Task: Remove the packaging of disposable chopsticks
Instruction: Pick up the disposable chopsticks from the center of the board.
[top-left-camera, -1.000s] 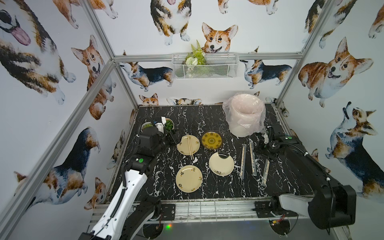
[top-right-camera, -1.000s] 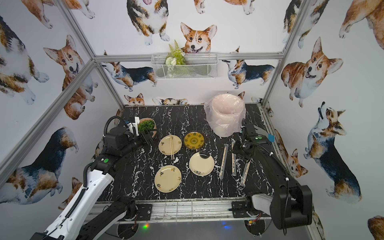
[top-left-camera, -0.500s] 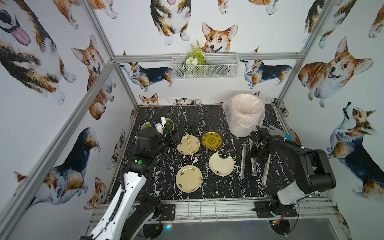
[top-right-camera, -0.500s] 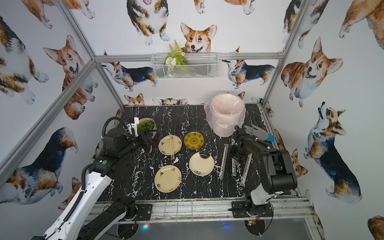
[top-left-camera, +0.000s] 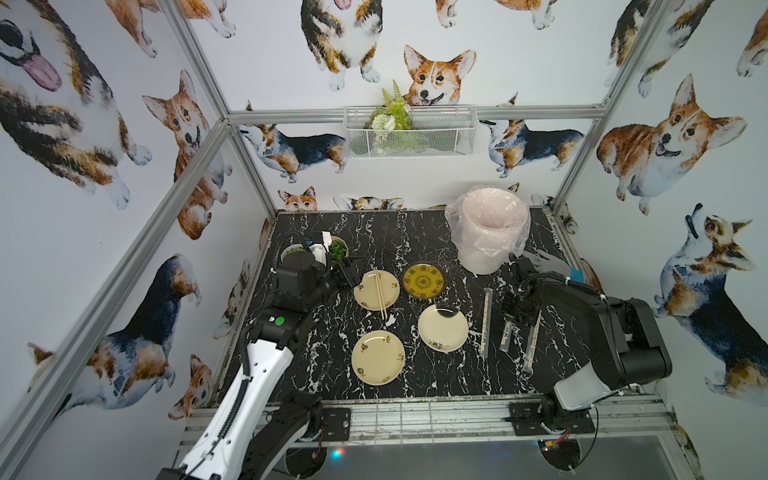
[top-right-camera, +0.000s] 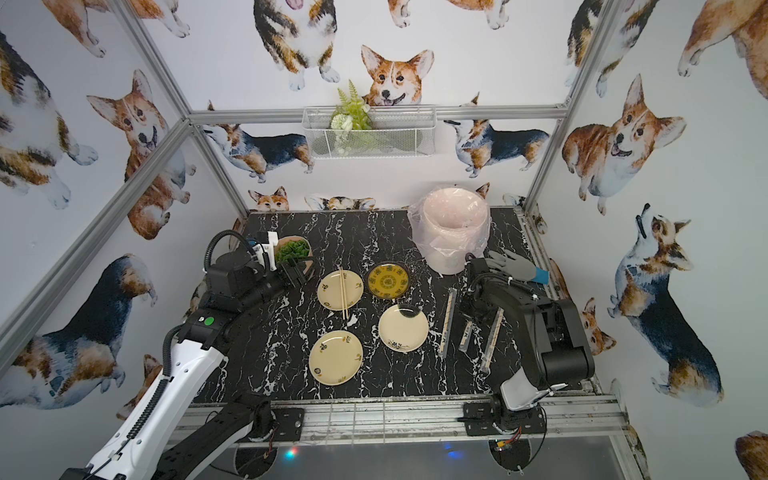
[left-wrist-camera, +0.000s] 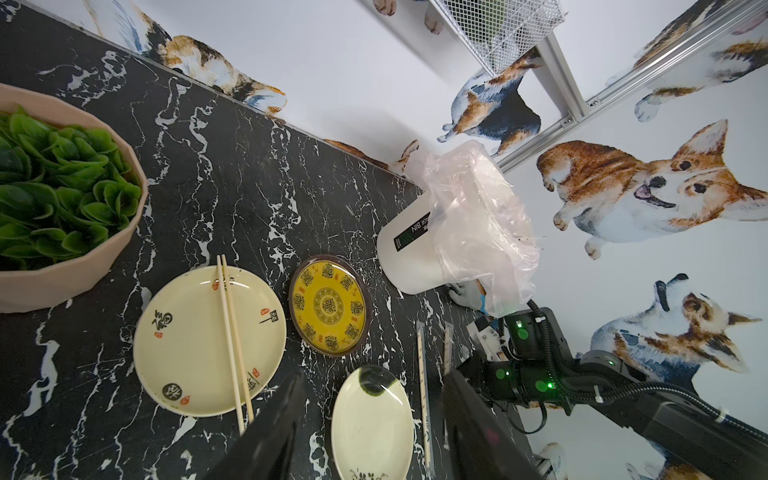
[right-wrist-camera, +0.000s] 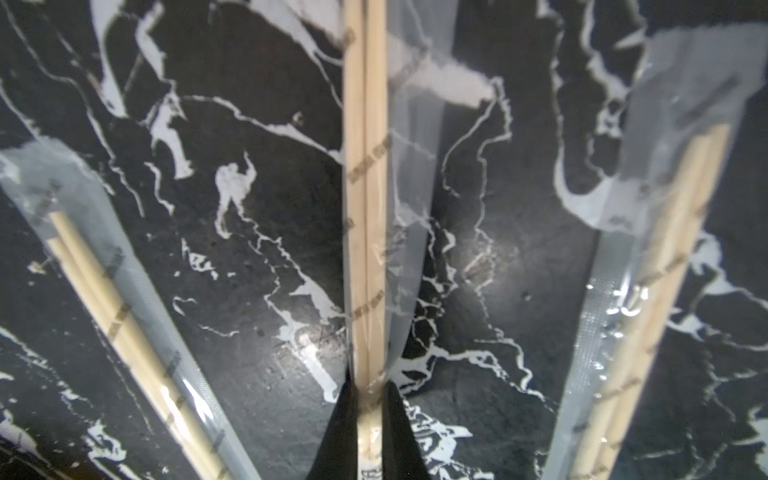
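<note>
As the right wrist view shows, your right fingers (right-wrist-camera: 338, 440) are pressed together on the end of the middle packaging sleeve (right-wrist-camera: 409, 199), with its disposable chopsticks (right-wrist-camera: 365, 166) inside. Two other wrapped pairs (top-left-camera: 486, 322) lie on the black marble worktop (top-left-camera: 316, 357), one on each side of it, near the lined bin (top-left-camera: 482, 257). Your left fingers (left-wrist-camera: 278, 428) stand apart and hold nothing, beside the cream plate (top-left-camera: 365, 291) that carries a bare pair (top-left-camera: 379, 291).

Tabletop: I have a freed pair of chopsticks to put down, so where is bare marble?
Widest bare patch: the back strip between the plant bowl and the bin. Another runs along the front edge, between the plates and the rail. Crowded: around those four plates, and the three sleeves by the right hand.
</note>
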